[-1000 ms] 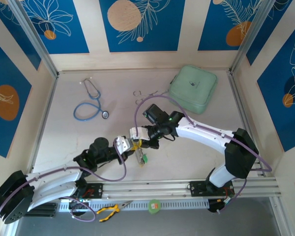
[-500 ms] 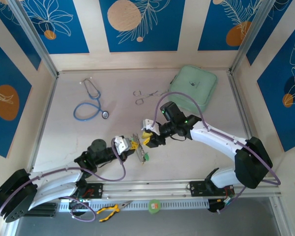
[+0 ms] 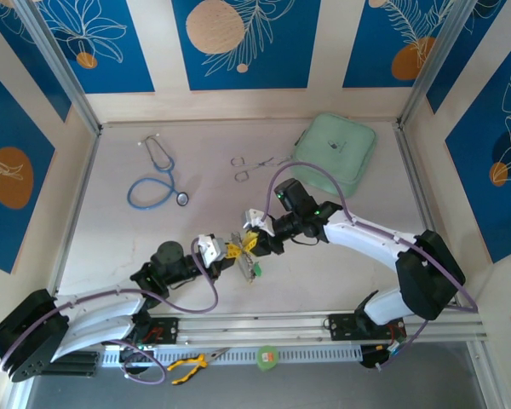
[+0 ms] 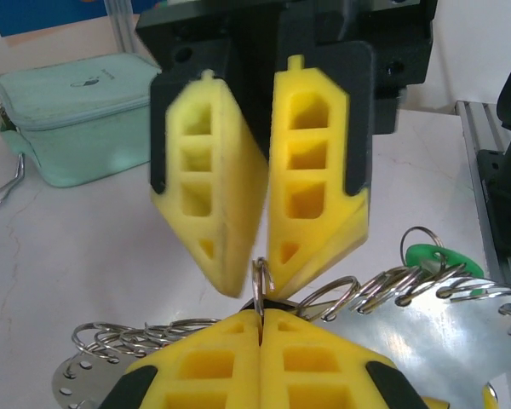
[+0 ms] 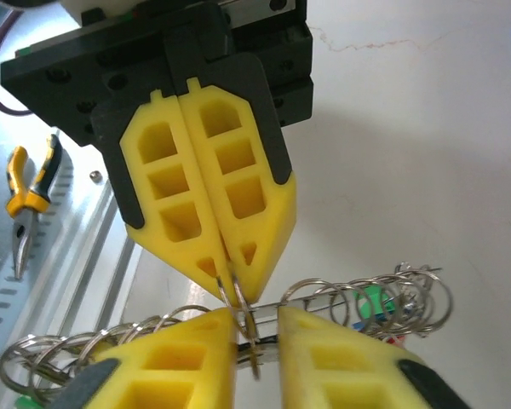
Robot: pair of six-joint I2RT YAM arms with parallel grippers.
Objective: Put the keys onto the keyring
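Note:
The keyring (image 4: 426,341) looks like a pale flat metal oval with holes along its rim, carrying several steel split rings. It hangs above the table centre (image 3: 245,256). A green key head (image 4: 434,260) dangles from the rings, with another green piece at the bunch's other end beside blue and red bits. My left gripper (image 4: 261,313) is shut on one small split ring (image 4: 260,285). Facing it tip to tip, my right gripper (image 5: 257,328) is open, with that ring (image 5: 243,319) standing in its gap against one finger. From above, the left gripper (image 3: 232,250) and right gripper (image 3: 254,241) meet.
A blue stethoscope (image 3: 157,179) lies at the back left, steel forceps (image 3: 251,164) at the back centre, and a mint-green pouch (image 3: 334,153) at the back right. Yellow-handled pliers (image 3: 192,365) and a green roll (image 3: 266,356) rest on the front rail.
The right gripper drew back to the right, then returned to the left gripper's tips. The left gripper with the ring bunch barely moved.

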